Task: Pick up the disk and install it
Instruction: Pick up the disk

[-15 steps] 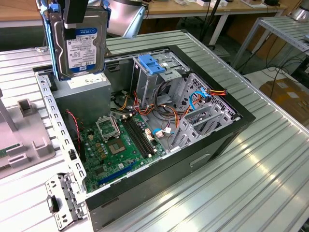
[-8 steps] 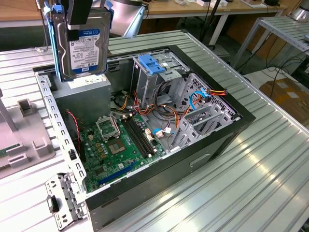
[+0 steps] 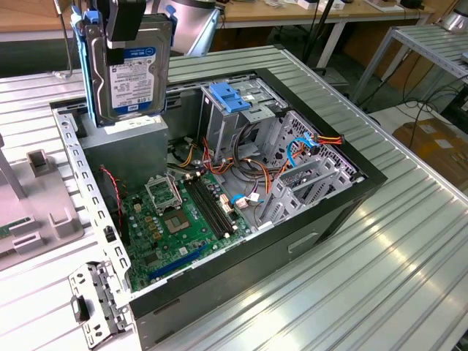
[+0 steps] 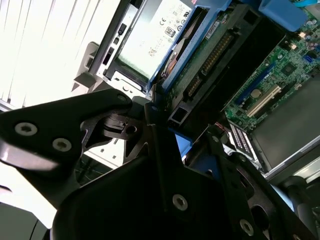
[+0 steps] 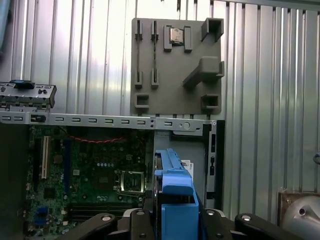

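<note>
Gripper (image 3: 121, 44) clamping hard disk (image 3: 131, 77) at top edge, fingers closed on it. Disk w/ blue rails hanging upright, label facing out, just over PSU box (image 3: 124, 150) at open PC case (image 3: 307, 241) far corner, exterior view's left. Mobo (image 3: 183, 219) lying exposed in case bottom. Grey fixture plate (image 5: 175, 65) sitting on slatted table (image 3: 380, 278) near case edge.

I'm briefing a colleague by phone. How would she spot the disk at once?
Find the open computer case on the metal table. Above its grey power-supply box, at the exterior view's left, the pincer holds the disk upright. Unlike the blue bracket on the drive cage, it is grey metal with a white-and-blue label.
</note>
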Robot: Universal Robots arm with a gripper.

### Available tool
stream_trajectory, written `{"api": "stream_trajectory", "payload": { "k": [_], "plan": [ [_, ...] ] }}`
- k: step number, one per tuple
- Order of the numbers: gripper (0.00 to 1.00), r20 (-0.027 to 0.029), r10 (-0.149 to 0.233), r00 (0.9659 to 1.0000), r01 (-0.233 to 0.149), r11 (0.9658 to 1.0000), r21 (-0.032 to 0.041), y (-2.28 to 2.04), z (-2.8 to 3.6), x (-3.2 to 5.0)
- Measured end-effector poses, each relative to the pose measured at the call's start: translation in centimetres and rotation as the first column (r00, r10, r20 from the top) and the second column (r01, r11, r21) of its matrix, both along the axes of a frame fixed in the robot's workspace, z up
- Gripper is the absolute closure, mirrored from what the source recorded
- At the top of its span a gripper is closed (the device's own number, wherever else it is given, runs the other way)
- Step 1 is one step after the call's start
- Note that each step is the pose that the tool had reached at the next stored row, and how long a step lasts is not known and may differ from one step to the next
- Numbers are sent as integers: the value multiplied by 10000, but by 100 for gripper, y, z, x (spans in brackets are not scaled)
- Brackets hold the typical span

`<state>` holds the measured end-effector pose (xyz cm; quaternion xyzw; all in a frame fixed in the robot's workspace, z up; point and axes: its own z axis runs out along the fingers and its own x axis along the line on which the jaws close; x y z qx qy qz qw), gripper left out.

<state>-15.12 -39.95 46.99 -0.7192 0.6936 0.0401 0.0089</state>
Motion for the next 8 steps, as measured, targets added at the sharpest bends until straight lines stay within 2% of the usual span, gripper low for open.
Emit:
{"api": "stream_trajectory", "payload": {
  "k": [8],
  "plan": [
    [63, -1, 1, 10000, -1, 10000, -1, -67, -1, 27]
  ]
}}
